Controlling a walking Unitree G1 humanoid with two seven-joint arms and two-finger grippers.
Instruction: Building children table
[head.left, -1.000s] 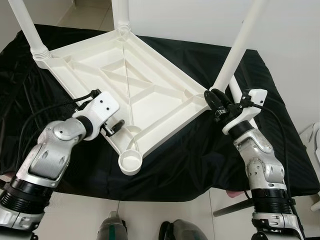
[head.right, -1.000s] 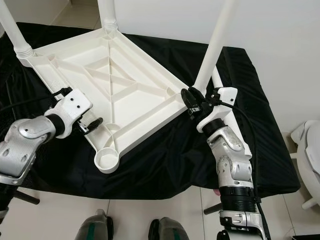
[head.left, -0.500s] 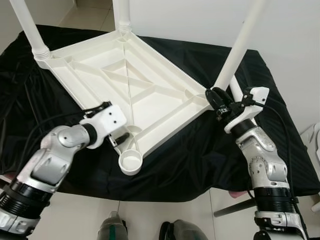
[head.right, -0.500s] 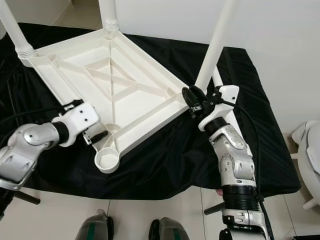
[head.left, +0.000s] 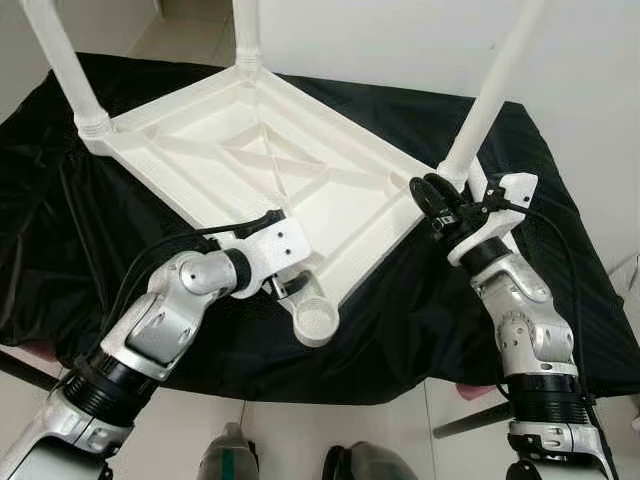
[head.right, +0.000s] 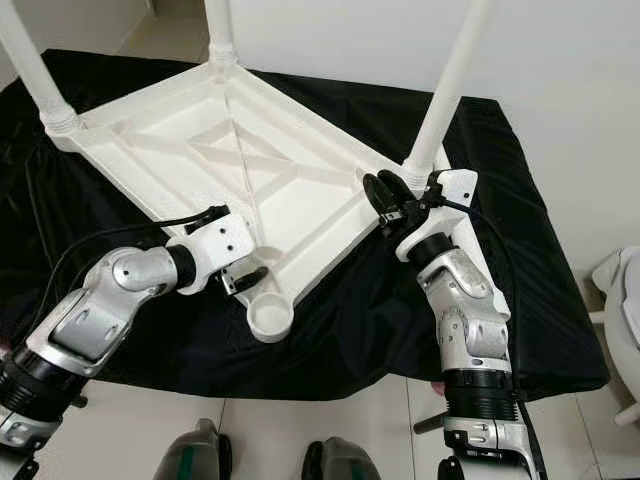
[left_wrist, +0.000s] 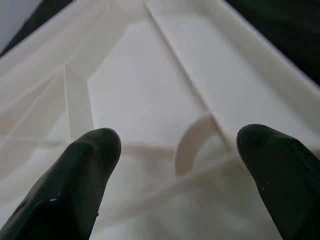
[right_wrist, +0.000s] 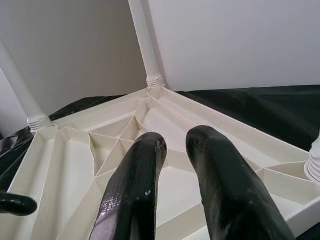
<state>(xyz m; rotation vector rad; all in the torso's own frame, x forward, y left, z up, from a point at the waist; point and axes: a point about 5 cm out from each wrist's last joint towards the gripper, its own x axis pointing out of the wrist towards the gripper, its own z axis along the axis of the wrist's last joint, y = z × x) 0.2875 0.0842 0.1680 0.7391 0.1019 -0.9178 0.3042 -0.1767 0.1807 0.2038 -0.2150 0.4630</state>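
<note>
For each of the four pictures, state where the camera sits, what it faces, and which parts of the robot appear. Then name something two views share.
Left eye view: on the head, looking down at the upturned white table on a black cloth; both arms, left gripper, right gripper.
Right eye view: beside it, same scene and arms.
Left wrist view: on the left wrist, facing the table's ribbed underside between two spread black fingers.
Right wrist view: on the right wrist, looking across the table; its two fingers close together.
Shared: both wrist views show the table's ribs.

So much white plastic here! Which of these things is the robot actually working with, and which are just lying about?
Part of the job:
- upturned white plastic table top
- three white legs already standing in it
- empty round corner socket
- left gripper
- right gripper

Just lying about:
- black cloth underneath
- white object at the floor's edge
</note>
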